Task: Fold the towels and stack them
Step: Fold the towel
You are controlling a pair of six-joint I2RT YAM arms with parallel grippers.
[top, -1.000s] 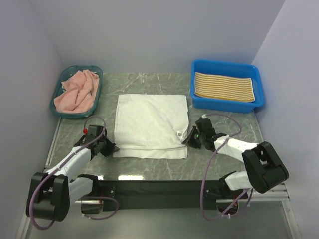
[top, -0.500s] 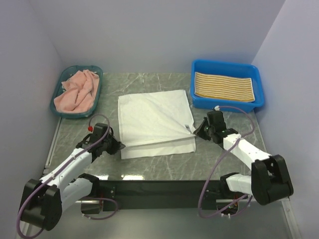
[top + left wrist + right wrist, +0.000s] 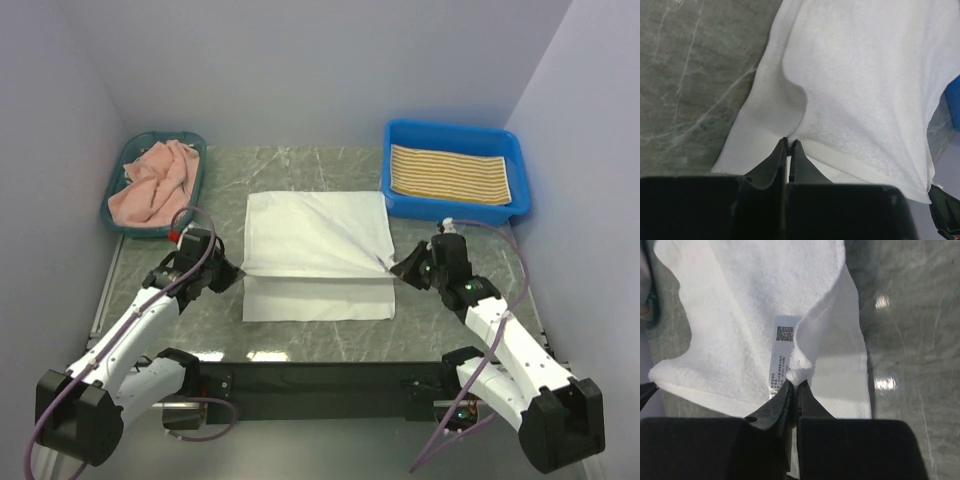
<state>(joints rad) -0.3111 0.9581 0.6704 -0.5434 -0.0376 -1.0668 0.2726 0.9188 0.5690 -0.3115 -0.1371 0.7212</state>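
The plain white terry towel (image 3: 318,250) lies mid-frame on the grey marbled table (image 3: 300,170), its near edge raised above the layer beneath. The left gripper (image 3: 232,272) and right gripper (image 3: 400,268) each pinch one corner tight, apparently to fold it in half. At upper left, a teal oval basket (image 3: 110,212) holds the crumpled salmon pink towel (image 3: 150,185). At upper right, a blue plastic tray (image 3: 455,212) holds the folded yellow-and-white striped towel (image 3: 450,173).

You are looking at just one tag: a white label (image 3: 781,360) on the white towel (image 3: 735,295), showing in the right wrist view. It is carrying a square QR-style code (image 3: 785,333) at its top and lines of fine print below, too small to read. No other text is showing anywhere.
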